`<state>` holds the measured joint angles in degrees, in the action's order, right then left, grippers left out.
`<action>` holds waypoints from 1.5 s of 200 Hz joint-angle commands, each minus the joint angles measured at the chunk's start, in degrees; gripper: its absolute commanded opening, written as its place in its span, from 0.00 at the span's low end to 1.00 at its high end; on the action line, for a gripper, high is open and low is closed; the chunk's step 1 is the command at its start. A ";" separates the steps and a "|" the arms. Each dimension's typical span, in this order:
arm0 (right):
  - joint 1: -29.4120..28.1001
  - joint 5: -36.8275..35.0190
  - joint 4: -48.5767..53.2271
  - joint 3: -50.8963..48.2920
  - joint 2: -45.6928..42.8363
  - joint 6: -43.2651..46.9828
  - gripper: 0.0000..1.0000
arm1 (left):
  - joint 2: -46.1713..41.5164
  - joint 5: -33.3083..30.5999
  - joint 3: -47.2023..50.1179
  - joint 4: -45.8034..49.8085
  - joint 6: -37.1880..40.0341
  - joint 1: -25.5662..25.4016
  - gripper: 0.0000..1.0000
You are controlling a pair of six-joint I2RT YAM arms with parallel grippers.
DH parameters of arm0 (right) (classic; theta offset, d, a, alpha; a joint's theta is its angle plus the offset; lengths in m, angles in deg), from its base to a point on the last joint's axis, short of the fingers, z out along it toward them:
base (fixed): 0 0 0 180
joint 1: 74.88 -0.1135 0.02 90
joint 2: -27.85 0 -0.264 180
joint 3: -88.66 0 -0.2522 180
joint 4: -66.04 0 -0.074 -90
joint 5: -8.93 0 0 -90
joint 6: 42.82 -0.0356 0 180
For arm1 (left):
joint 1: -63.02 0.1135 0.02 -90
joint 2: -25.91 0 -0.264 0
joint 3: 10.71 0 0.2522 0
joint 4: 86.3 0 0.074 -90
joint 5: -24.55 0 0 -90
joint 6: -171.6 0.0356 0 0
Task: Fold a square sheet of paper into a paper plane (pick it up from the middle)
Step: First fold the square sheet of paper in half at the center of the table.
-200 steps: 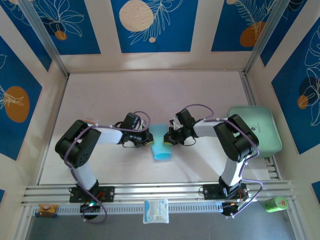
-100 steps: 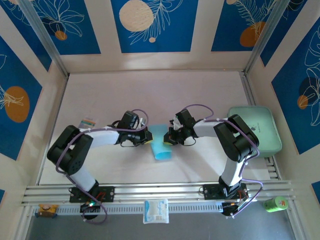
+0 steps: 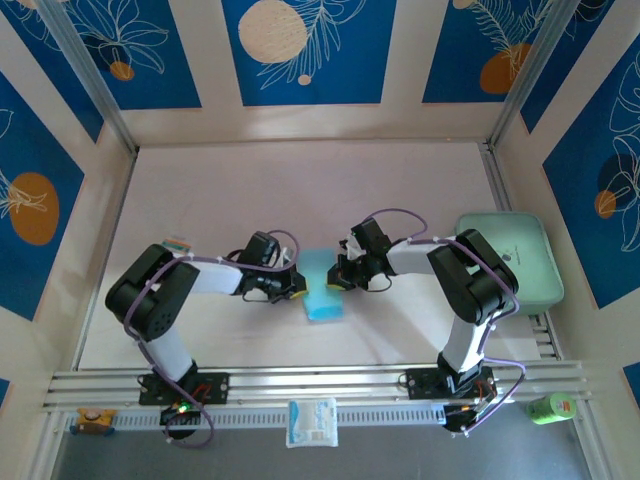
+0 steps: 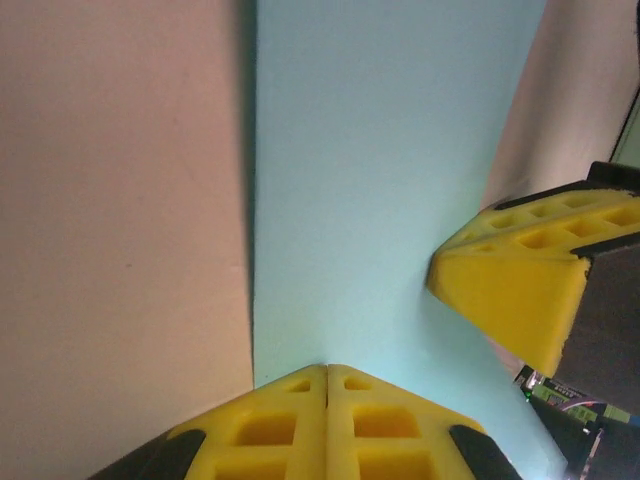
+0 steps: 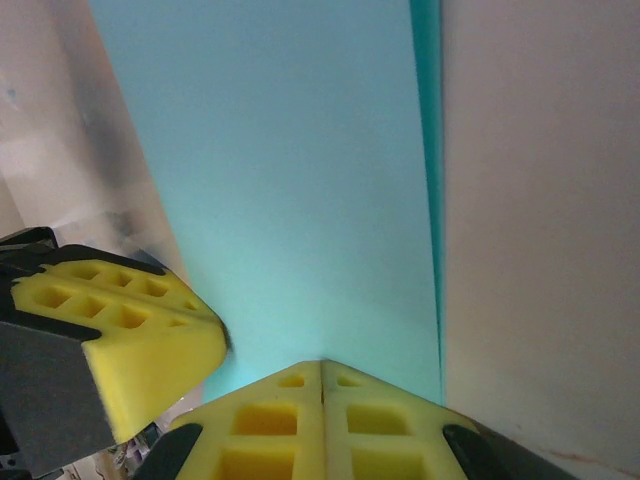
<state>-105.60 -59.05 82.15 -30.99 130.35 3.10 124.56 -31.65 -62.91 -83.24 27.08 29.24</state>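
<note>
Lying flat at centre of the top view: the square sheet of paper (image 3: 322,292), a narrow rectangle with straight long edges. Clenched and pressing tips down on it, gripping nothing: left gripper (image 3: 297,288) at its left edge, right gripper (image 3: 336,281) at its right edge. Plenty of bare table (image 3: 300,190) above; mint-green tray (image 3: 520,270) well apart at right.

The sheet of paper (image 3: 323,292) is light blue, plain and unmarked. It lies flat near the middle of the pale tabletop (image 3: 300,190) as an oblong, longer than wide. Close up (image 5: 290,180), a darker teal band runs along one long edge; the other long edge (image 4: 380,180) casts a thin shadow.
</note>
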 commanded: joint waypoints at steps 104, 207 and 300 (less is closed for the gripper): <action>-0.39 -5.67 6.97 -2.51 0.33 -1.54 0.00 | -8.27 -0.15 -0.62 5.35 -2.15 -1.40 0.00; -0.48 -5.56 6.31 -3.00 0.86 -1.58 0.00 | -2.17 0.24 2.41 2.11 -1.47 -3.00 0.00; -0.48 -5.61 6.18 -3.03 0.73 -1.71 0.00 | -5.16 -5.71 2.40 14.95 8.64 -3.05 0.00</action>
<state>-105.93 -60.03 81.95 -31.58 129.65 1.92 120.56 -34.23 -61.38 -77.10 32.69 26.45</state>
